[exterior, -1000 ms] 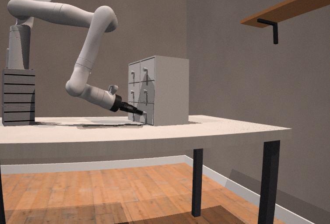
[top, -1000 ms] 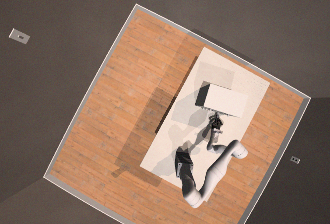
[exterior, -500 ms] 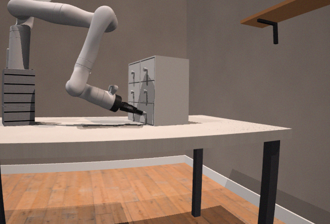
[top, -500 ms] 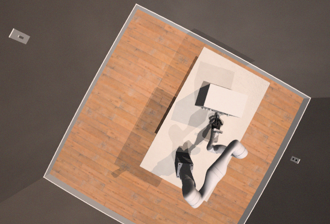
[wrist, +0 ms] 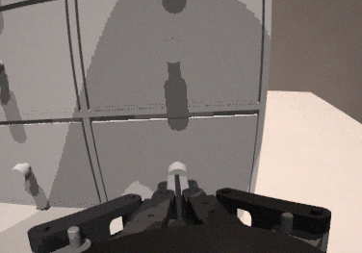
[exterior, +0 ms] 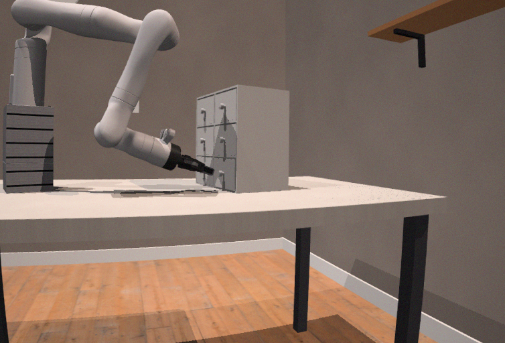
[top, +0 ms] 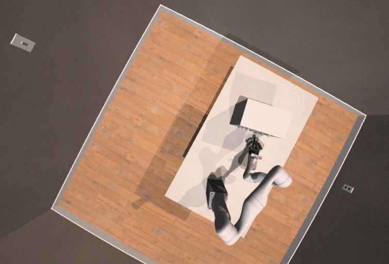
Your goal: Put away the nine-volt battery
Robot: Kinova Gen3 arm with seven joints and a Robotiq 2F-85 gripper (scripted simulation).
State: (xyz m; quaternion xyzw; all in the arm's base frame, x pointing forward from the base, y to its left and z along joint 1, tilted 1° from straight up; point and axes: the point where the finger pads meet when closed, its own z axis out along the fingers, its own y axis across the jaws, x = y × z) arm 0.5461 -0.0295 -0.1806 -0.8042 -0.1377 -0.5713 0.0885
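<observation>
Hand (top: 256,137) (exterior: 211,170) (wrist: 177,187): pointing forward and tilting downward at the front of the chest (top: 266,118) (exterior: 262,139) (wrist: 267,54); closing fully, fingertips meeting, holding nothing; ending right by the knob (exterior: 221,173) (wrist: 177,167) of the bottom drawer (exterior: 229,163) (wrist: 140,147), right-hand column as seen from the wrist; touching or just short of it, cannot tell.

Bottom drawer: sitting nearly flush, showing a thin pale line along its top edge in the wrist view; other visible drawer fronts: lying about level with the chest face, two columns by three rows.

Chest: standing upright on the pale surface (top: 298,97) (exterior: 346,197) (wrist: 308,140); arm (top: 253,204) (exterior: 136,59): reaching over from the ribbed pedestal (top: 216,186) (exterior: 28,149), bending down toward the chest front, casting shadows across the surface and drawers.

Nine-volt batteries: hiding from all three views; whether lying inside a drawer, cannot tell.
</observation>
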